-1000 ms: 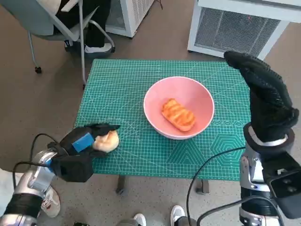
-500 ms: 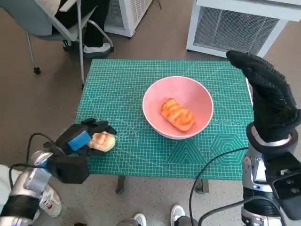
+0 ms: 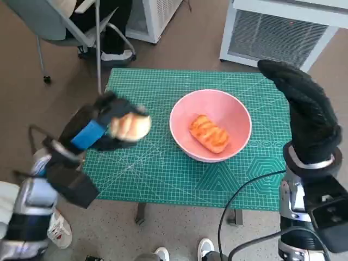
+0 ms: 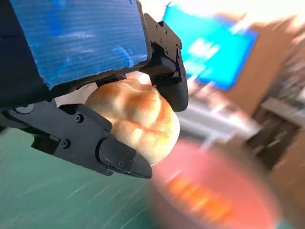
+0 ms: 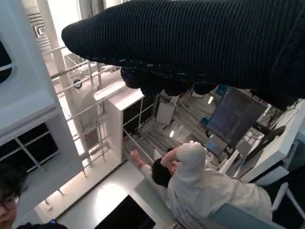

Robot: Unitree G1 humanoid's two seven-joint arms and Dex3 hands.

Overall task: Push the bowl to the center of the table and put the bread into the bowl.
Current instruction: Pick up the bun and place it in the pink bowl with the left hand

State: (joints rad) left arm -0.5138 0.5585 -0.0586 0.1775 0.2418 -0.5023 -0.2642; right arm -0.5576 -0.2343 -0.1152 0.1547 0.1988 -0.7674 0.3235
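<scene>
One pastry (image 3: 207, 133) already lies in the centred pink bowl (image 3: 185, 106); left hand (image 3: 97, 130) grips a bread roll (image 3: 130, 127) above the table (image 3: 163, 179), still outside it.

No legible txt, labels or nos. anywhere in these views.

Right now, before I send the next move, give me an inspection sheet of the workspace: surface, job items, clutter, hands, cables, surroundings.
Surface: green cutting mat covers the small table.
Job's things: pink bowl near the mat's middle, one glazed bread piece inside; pale bread roll held above the mat beside the bowl.
Clutter: nothing seen.
Hands: left hand grips the roll; right hand raised beside the table, holding nothing.
Cables: black cable loops by the right arm.
Surroundings: chair, white units, a person's feet.
</scene>
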